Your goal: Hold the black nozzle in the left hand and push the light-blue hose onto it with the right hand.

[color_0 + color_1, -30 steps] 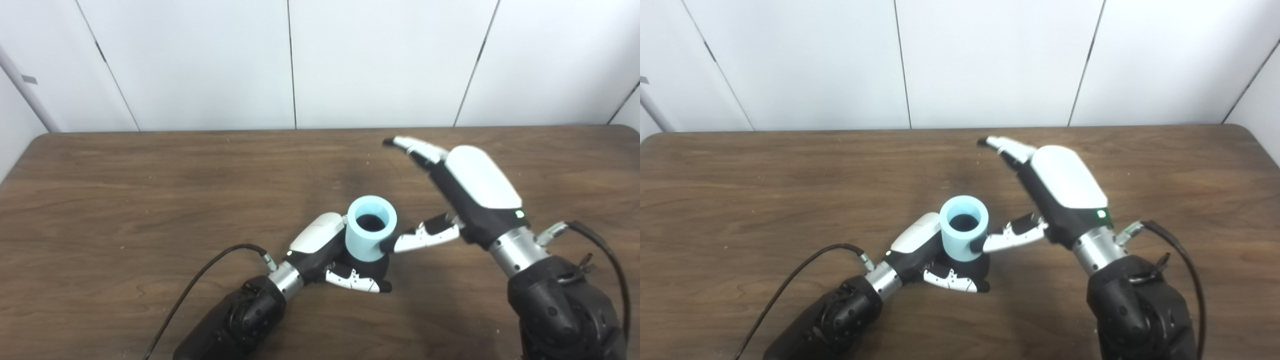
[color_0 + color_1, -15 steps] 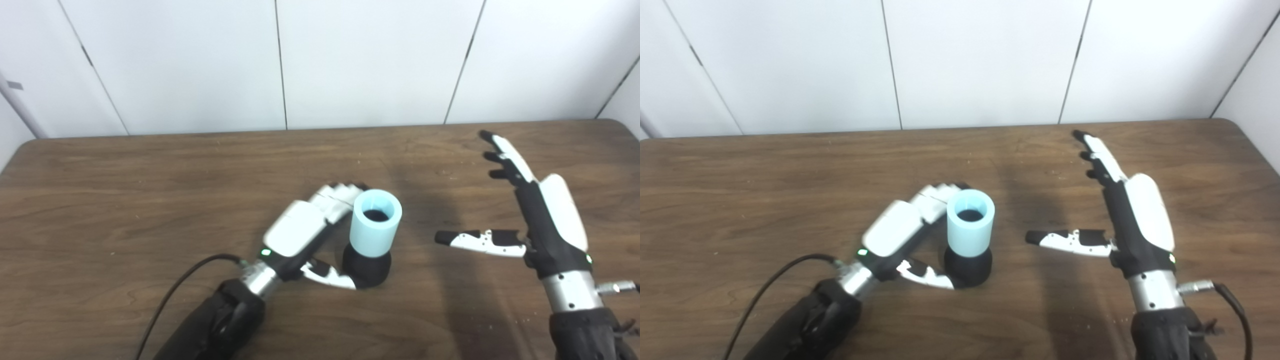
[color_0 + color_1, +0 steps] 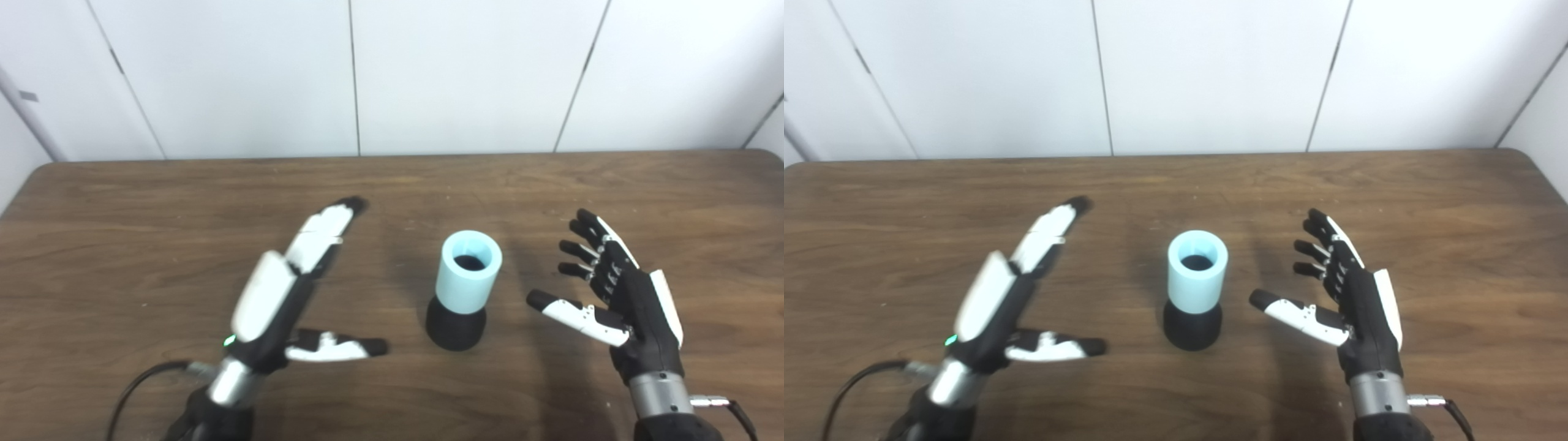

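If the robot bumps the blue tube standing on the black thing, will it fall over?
Probably it could tip. The light-blue hose stands upright on the black nozzle, a tall stack on a smallish base. Neither the left hand nor the right hand steadies it. Its round sides suggest it might then roll.

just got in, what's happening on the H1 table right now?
Neither hand is holding anything. The light-blue hose sits pushed onto the black nozzle, and the pair stands upright on the table by itself. The left hand and right hand are both open, one on each side of it and clear of it. The fitting looks done.
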